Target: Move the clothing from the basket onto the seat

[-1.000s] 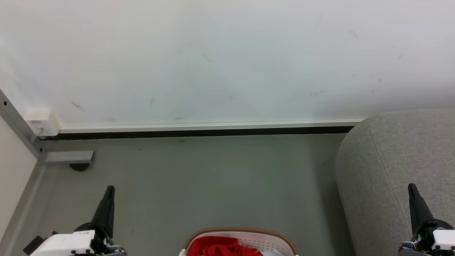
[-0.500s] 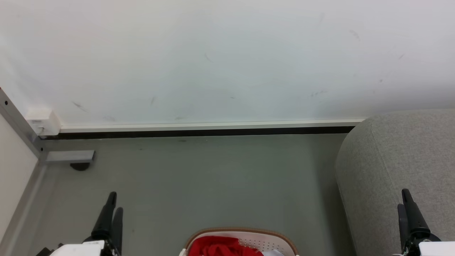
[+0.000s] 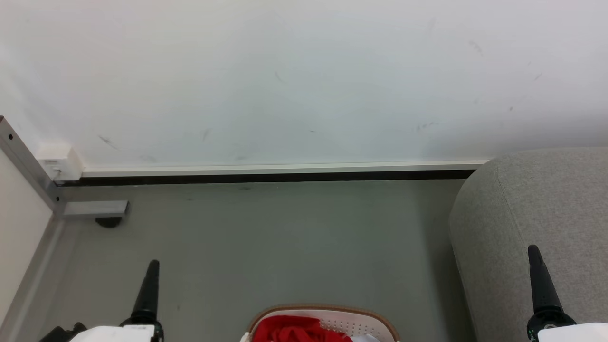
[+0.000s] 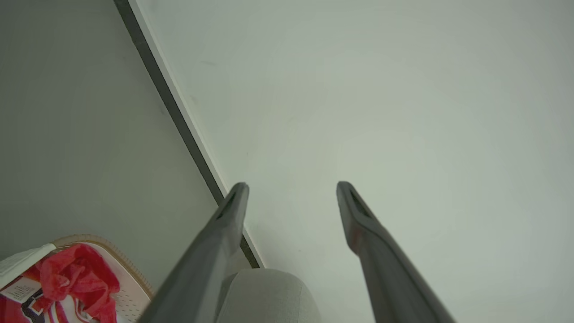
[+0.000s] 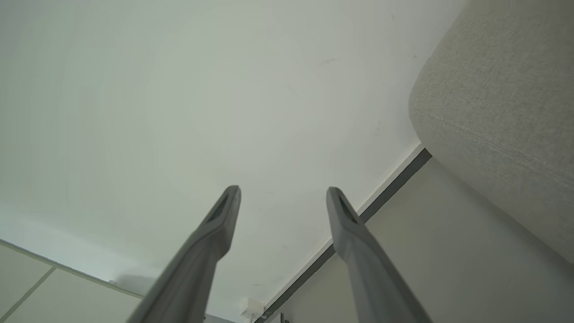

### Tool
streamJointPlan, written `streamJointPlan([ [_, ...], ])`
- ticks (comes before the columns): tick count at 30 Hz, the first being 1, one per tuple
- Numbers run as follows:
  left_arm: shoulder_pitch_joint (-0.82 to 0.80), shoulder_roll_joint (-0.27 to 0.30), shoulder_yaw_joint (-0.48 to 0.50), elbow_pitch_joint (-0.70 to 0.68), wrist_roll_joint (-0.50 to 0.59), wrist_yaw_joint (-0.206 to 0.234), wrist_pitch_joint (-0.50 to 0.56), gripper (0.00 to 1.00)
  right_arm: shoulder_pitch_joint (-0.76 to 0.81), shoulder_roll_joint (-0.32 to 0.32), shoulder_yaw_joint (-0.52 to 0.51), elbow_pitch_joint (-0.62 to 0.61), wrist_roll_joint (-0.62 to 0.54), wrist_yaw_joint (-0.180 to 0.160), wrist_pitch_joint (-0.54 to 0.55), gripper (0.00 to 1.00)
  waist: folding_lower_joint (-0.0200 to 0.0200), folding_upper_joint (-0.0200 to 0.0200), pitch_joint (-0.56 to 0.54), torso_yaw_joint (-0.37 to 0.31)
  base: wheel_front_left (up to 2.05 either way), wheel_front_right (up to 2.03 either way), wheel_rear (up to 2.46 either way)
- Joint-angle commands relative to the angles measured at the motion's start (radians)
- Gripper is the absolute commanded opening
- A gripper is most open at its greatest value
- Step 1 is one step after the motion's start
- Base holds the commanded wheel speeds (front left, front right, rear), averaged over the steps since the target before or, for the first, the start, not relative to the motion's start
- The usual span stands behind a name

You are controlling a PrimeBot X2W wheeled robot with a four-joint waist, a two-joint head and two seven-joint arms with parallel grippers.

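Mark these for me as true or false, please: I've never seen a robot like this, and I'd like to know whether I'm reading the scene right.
1. A red jersey lies in the laundry basket. True.
2. Both sets of fingers are pressed shut. False: the left gripper and the right gripper both stand open, with a clear gap between the fingers.
3. The grey sofa stands on the robot's right side of the laundry basket. True.
4. The left gripper is lifting the red jersey. False: it holds nothing and points toward the wall, and the red jersey lies untouched in the laundry basket.
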Motion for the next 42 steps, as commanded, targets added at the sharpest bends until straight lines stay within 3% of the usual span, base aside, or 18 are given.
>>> streamJointPlan([
  [1, -0.006, 0.007, -0.002, -0.025, 0.048, 0.001, -0.009, 1.00, -0.005, -0.003, -0.012, -0.020, -0.064, 0.000, -0.008, 1.00, 0.0000, 0.0000, 0.000, 0.000, 0.00, 0.00, 0.00],
  [14, 0.018, 0.008, -0.031, -0.062, 0.310, 0.015, -0.059, 1.00, 0.004, 0.030, -0.031, -0.017, -0.413, -0.001, -0.021, 1.00, 0.0000, 0.0000, -0.003, -0.001, 0.00, 0.00, 0.00],
  [42, 0.038, 0.014, -0.059, -0.065, 0.805, -0.008, -0.145, 1.00, 0.022, 0.087, -0.119, 0.028, -0.877, -0.001, -0.044, 1.00, 0.0000, 0.0000, -0.005, -0.003, 0.00, 0.00, 0.00],
])
